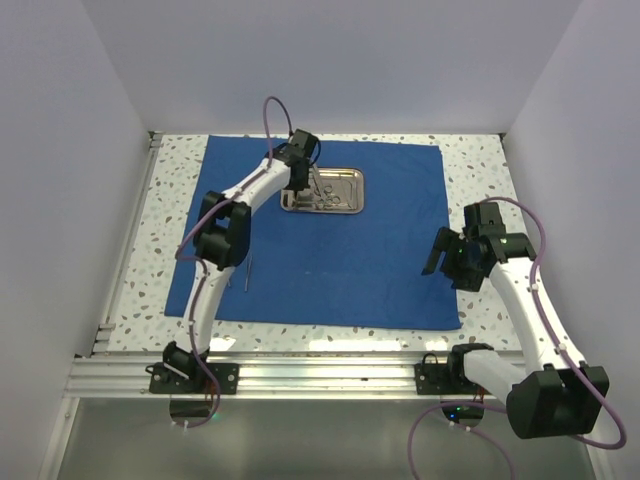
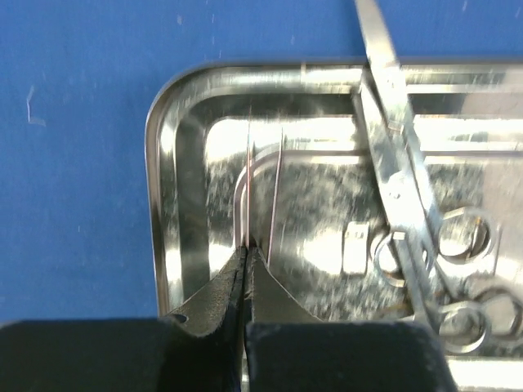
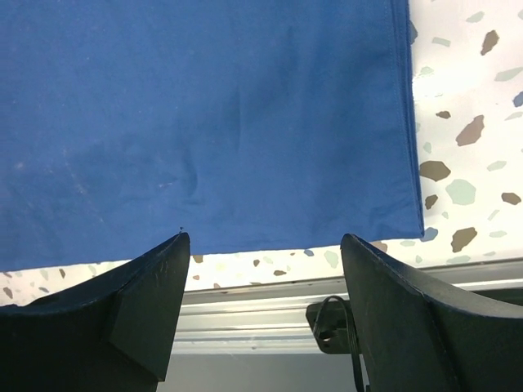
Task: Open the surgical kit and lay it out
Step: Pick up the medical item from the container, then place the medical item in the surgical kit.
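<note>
Over the tray point(image 2: 163, 204), left claw point(image 2: 247, 255) pinches thin tweezers point(image 2: 248, 188) (tips together); right claw point(image 3: 263, 238) gapes empty.

The table point(image 1: 480, 160) has a white speckled surface with grey and brown flecks. A slotted aluminium rail point(image 1: 320, 372) runs along its near edge. A narrower side rail point(image 1: 128, 240) borders its left edge. Plain white walls point(image 1: 60, 150) enclose the table at left, rear and right.
</note>
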`<state>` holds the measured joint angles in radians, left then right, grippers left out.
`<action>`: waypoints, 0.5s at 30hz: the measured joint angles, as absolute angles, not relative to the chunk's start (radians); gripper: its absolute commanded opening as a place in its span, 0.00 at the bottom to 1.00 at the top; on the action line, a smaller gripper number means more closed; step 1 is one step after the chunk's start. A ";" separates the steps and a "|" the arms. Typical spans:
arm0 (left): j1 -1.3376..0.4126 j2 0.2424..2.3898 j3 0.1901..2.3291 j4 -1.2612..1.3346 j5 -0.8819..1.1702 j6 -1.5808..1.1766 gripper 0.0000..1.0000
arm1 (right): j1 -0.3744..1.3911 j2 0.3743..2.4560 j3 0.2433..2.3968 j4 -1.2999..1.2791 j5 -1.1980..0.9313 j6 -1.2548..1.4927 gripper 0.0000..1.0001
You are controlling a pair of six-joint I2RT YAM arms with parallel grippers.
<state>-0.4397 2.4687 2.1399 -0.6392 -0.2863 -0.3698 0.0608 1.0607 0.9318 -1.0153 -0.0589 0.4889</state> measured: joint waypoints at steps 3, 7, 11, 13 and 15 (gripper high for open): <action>-0.439 2.427 2.097 -0.674 -0.278 -0.370 0.00 | 0.061 1.061 0.932 -1.008 -0.074 0.488 0.78; -0.439 2.313 1.995 -0.712 -0.276 -0.370 0.00 | 0.061 1.061 0.931 -0.995 -0.094 0.485 0.78; -0.439 2.086 1.777 -0.708 -0.280 -0.375 0.00 | 0.061 1.060 0.924 -0.973 -0.108 0.481 0.78; -0.439 1.935 1.615 -0.689 -0.286 -0.382 0.00 | 0.061 1.060 0.917 -0.966 -0.121 0.477 0.79; -0.439 1.827 1.490 -0.674 -0.292 -0.385 0.00 | 0.061 1.060 0.912 -0.962 -0.128 0.476 0.79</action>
